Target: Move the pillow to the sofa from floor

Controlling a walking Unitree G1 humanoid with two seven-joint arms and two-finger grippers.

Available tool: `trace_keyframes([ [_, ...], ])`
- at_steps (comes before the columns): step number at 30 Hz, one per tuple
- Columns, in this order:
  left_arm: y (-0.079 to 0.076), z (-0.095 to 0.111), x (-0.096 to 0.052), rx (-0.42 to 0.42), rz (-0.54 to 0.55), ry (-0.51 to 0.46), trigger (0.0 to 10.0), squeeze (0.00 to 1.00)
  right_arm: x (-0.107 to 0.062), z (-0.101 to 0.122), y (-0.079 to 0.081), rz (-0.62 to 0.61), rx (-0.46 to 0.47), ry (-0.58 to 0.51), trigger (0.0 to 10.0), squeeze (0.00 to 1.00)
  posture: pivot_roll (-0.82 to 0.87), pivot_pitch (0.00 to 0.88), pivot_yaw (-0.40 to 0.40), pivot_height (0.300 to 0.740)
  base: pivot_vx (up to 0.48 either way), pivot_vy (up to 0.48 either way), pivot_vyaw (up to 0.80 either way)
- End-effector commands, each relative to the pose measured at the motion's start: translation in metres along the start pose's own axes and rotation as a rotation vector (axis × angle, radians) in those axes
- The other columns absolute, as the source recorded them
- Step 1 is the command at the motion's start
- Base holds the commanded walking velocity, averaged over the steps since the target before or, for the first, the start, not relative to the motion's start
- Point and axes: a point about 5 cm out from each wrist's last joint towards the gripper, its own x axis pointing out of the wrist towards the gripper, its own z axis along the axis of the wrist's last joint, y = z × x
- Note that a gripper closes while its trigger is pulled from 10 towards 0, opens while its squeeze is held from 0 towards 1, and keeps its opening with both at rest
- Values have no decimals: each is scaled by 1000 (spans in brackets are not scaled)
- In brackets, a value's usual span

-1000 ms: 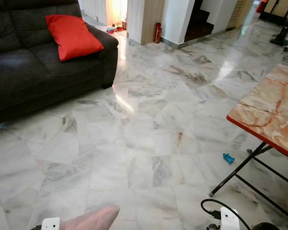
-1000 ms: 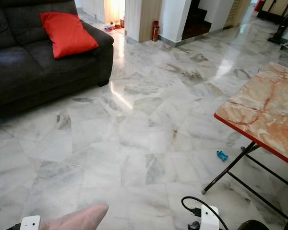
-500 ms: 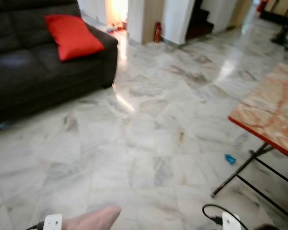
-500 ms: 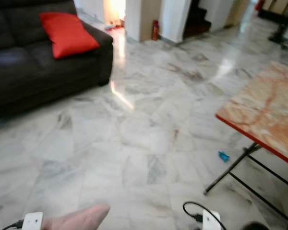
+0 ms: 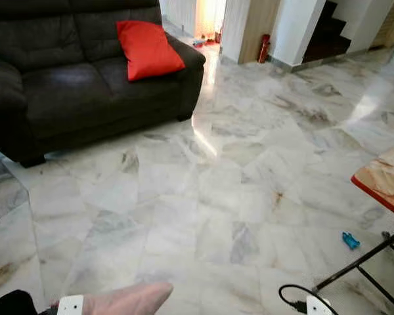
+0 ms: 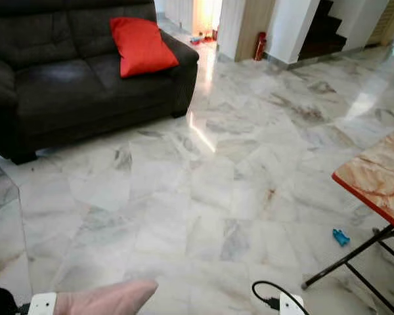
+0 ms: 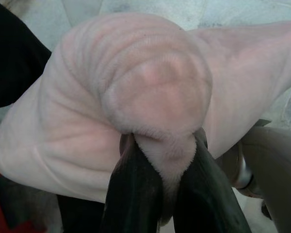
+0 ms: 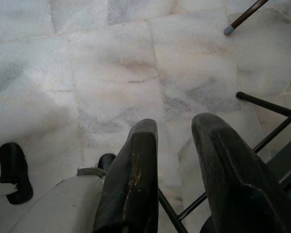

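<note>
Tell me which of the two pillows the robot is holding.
The pale pink pillow, pinched in the left gripper; the red pillow rests on the sofa.

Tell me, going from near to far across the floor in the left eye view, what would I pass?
Pale pink pillow held low at the front → small blue toy on the marble floor → dark sofa → red cushion on its seat → red bottle-like thing by the far wall.

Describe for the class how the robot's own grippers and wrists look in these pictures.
Each gripper has two long, glossy black fingers, rounded at the tips and lightly scuffed. The left gripper looks the same. A small white block sits by each wrist, and a black cable loops at the right one.
</note>
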Motion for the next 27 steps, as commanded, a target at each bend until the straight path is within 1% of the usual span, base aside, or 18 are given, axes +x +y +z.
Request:
trace_keyframes([
  [1,-1,-3,-1,19,-11,9,10000,0,0,-1,-1,-3,-4,7,10000,0,84,0,-99,740,0,0,0],
  [27,3,-8,-2,50,-17,16,10000,0,-1,-4,1,0,6,5,10000,0,87,0,-84,740,0,0,0],
])
